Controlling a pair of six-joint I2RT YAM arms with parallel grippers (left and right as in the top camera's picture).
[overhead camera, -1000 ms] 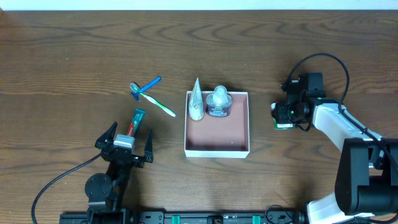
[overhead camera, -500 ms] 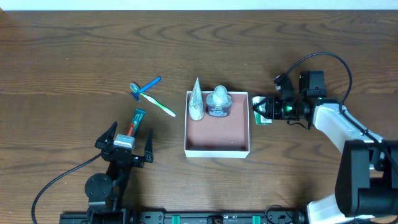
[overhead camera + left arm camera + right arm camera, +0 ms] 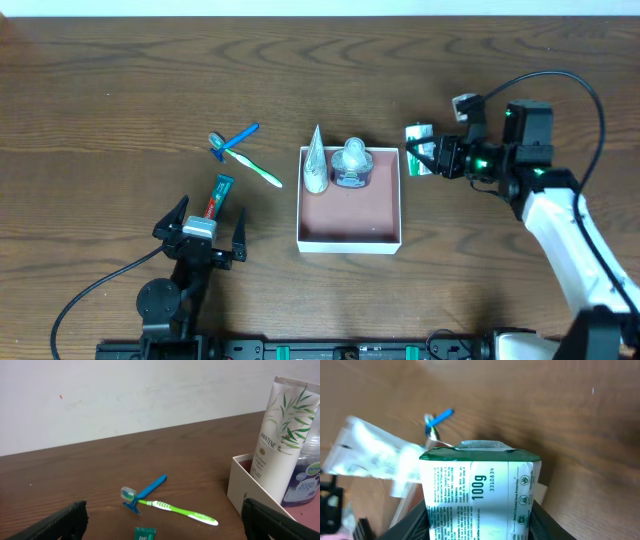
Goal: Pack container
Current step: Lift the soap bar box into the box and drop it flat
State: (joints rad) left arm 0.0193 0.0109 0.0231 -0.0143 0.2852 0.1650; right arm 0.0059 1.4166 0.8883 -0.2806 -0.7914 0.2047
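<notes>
My left arm (image 3: 168,292) sits at the front, on my left side, and points straight ahead. My left gripper (image 3: 212,208) is wide open, and there is nothing between its two black fingers (image 3: 60,522). My right arm (image 3: 555,215) comes up from the front right corner, bends, and points to my left. My right gripper (image 3: 428,160) squeezes a small green and white box (image 3: 480,495).

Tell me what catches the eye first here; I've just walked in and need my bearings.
The right claw gripping a green-and-white packet just right of the box stands out most. The box sits in the middle, with a tall white tube and a clear bottle standing along its far wall. A green toothbrush and a blue razor lie to its left.
</notes>
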